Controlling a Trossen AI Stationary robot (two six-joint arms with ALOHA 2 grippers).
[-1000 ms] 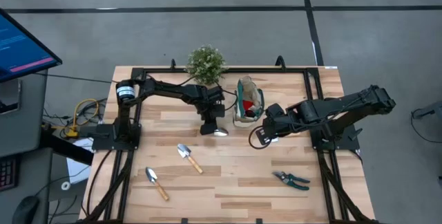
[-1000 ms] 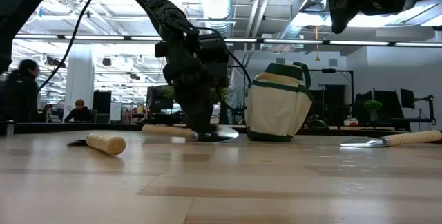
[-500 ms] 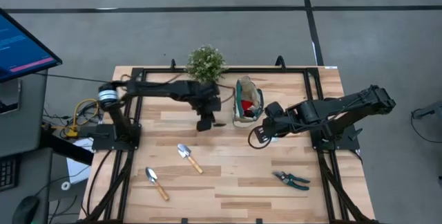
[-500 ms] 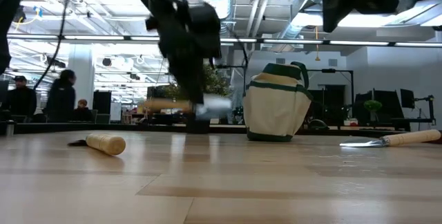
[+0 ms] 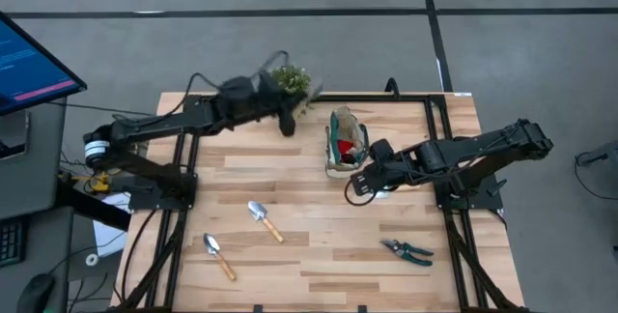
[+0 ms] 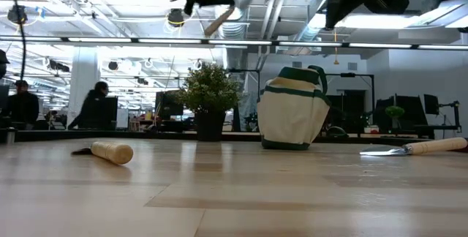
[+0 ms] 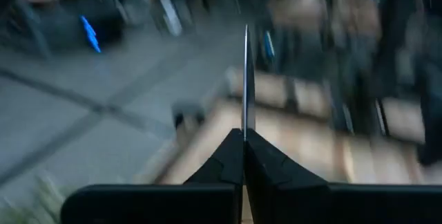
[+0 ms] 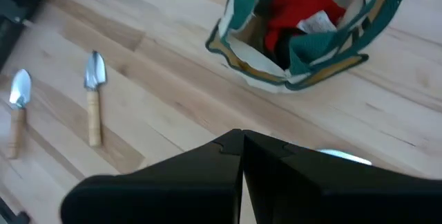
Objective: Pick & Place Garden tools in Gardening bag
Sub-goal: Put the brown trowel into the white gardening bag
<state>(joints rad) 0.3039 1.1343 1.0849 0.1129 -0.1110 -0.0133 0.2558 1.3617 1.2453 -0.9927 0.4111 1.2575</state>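
Observation:
My left gripper [image 5: 286, 118] is raised high beside the potted plant [image 5: 290, 79] at the far edge, shut on a wooden-handled trowel [image 6: 219, 19]. The beige, teal-trimmed gardening bag [image 5: 335, 166] stands upright on its base at the far middle, with a red glove [image 8: 297, 10] inside. My right gripper [image 5: 359, 185] hangs shut above the table just near-right of the bag and holds nothing. Two more trowels [image 5: 263, 218] [image 5: 217, 255] and the teal-handled shears [image 5: 407, 250] lie flat on the table. My left gripper pinches the trowel between its two shut fingers. The blade [image 7: 245, 79] sticks out from between the fingertips, seen edge-on. The fingers point about level. The trowel is lifted clear and slants, wooden handle [image 6: 216, 23] lower than the blade; blur hides which part is gripped.
A fourth trowel [image 6: 417, 148] lies on the table under my right arm, its blade [image 8: 342, 156] showing past the right fingers. Black frame rails run along the table's left, right and far sides. People sit in the room beyond the table.
My left gripper has risen from the table left of the bag toward the far edge and the plant. It has tipped from pointing down to about level. The trowel, which lay on the table, is now lifted clear and high.

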